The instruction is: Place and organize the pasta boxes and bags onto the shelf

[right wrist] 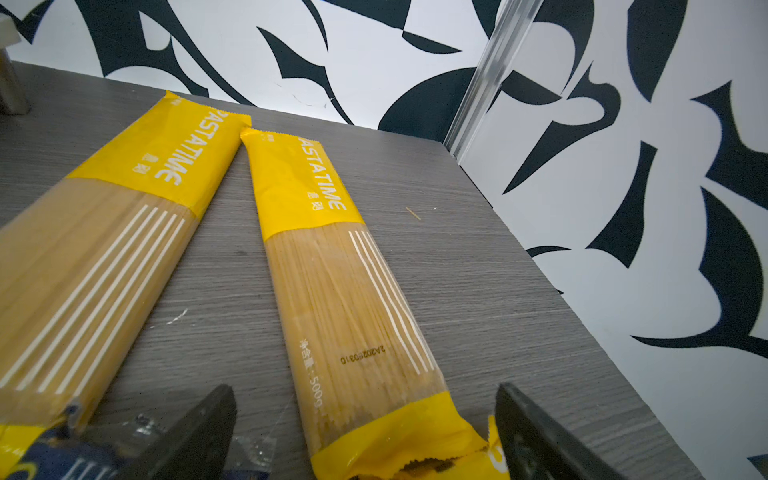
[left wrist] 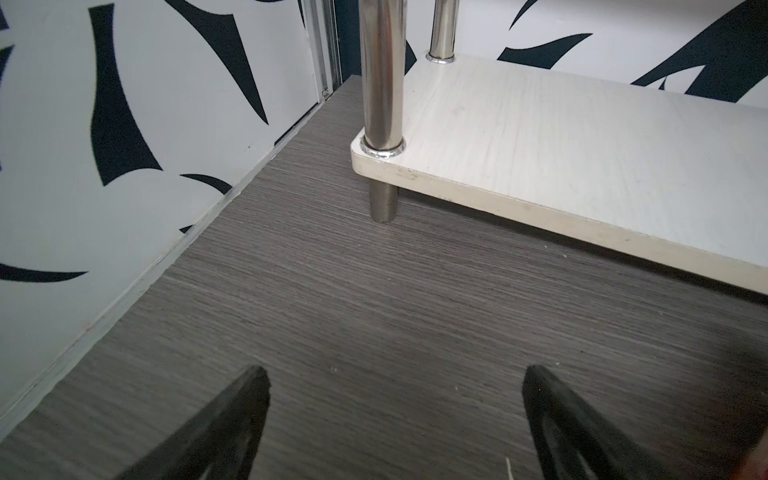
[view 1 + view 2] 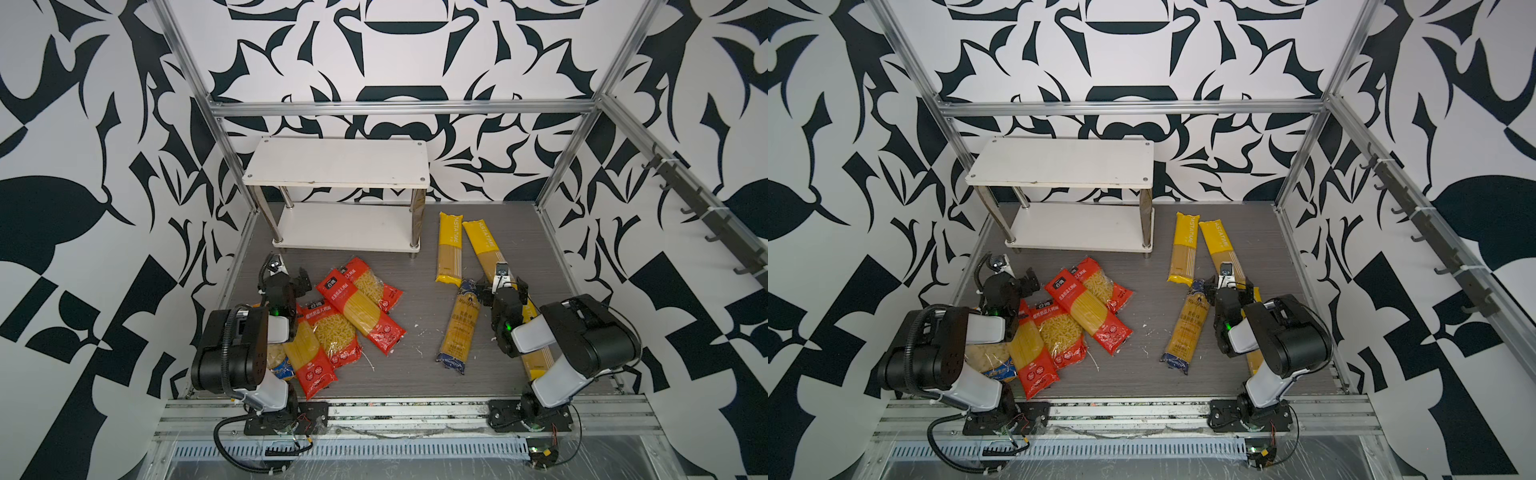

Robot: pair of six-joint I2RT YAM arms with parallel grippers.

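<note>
Hanging wide open and empty over the near end of a long yellow pasta packet (image 1: 345,291), the right hand (image 1: 365,392) faces along it toward the worktop's (image 1: 478,270) back edge, beside the shelf (image 3: 336,166).

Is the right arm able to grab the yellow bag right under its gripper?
Probably yes. The right gripper hangs open and empty over the yellow bag, which lies flat on the table with nothing covering it there.
</note>
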